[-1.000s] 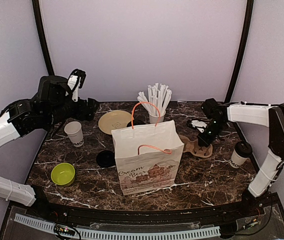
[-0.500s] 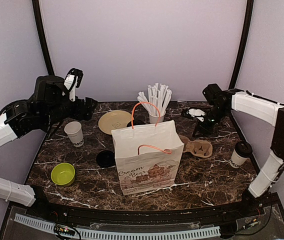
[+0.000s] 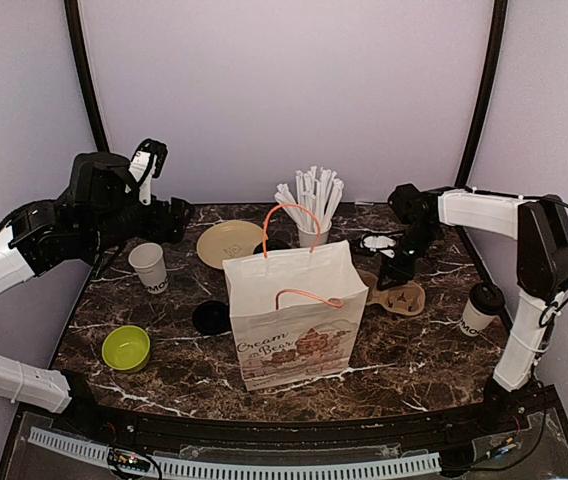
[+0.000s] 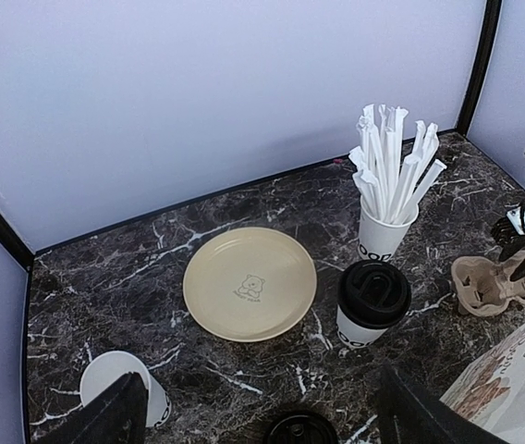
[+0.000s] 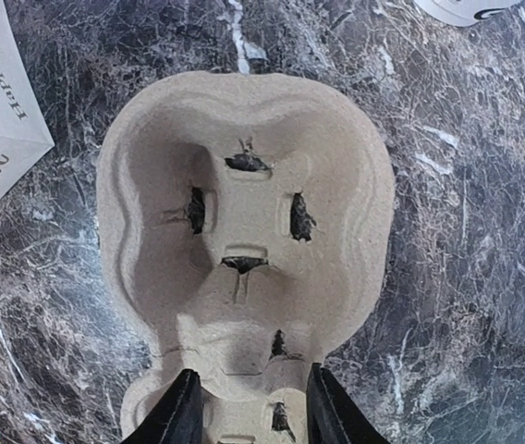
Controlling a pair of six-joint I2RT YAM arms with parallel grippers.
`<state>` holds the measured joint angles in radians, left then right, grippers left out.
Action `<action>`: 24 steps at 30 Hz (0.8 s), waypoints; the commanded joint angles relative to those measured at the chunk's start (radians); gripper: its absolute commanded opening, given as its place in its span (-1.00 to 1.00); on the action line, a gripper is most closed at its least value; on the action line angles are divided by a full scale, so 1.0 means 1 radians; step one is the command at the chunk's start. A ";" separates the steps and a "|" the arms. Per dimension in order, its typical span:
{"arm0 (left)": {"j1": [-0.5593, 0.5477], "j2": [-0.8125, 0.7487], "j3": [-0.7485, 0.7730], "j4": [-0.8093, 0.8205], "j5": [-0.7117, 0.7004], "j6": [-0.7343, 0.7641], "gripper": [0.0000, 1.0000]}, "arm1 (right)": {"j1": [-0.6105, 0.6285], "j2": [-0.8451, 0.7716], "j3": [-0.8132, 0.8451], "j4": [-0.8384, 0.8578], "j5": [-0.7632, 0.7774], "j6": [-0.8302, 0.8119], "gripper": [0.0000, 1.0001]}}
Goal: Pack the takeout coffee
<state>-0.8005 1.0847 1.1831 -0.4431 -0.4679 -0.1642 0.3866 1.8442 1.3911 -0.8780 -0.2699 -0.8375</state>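
Right pincer [image 5: 250, 372], half open and empty, hovers over one end of the cup carrier [image 5: 244, 213], apparently to grip it; left pincer [image 4: 261, 388], wide open, overlooks a takeout coffee [image 4: 373, 301].

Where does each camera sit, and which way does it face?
Top external: high behind the arm bases, looking down on the dark marble table; both arms show.
Left wrist: on the raised left arm, facing the round cream plate; open left gripper at bottom.
Right wrist: pointing straight down at the brown moulded-pulp cup carrier; open right gripper at bottom.
Shared: all three show that carrier.
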 commanded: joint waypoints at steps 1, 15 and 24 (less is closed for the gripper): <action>0.004 -0.016 0.004 -0.011 0.003 0.005 0.77 | 0.019 0.015 0.016 -0.007 0.004 -0.022 -0.19; 0.004 -0.007 -0.002 -0.008 0.006 0.006 0.77 | 0.041 0.067 0.014 -0.008 0.056 -0.022 -0.11; 0.004 0.004 0.004 -0.005 0.011 0.015 0.77 | 0.061 0.078 0.009 -0.014 0.067 -0.016 -0.23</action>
<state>-0.8005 1.0893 1.1831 -0.4442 -0.4637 -0.1631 0.4335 1.9095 1.3911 -0.8795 -0.2111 -0.8551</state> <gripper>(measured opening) 0.886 0.402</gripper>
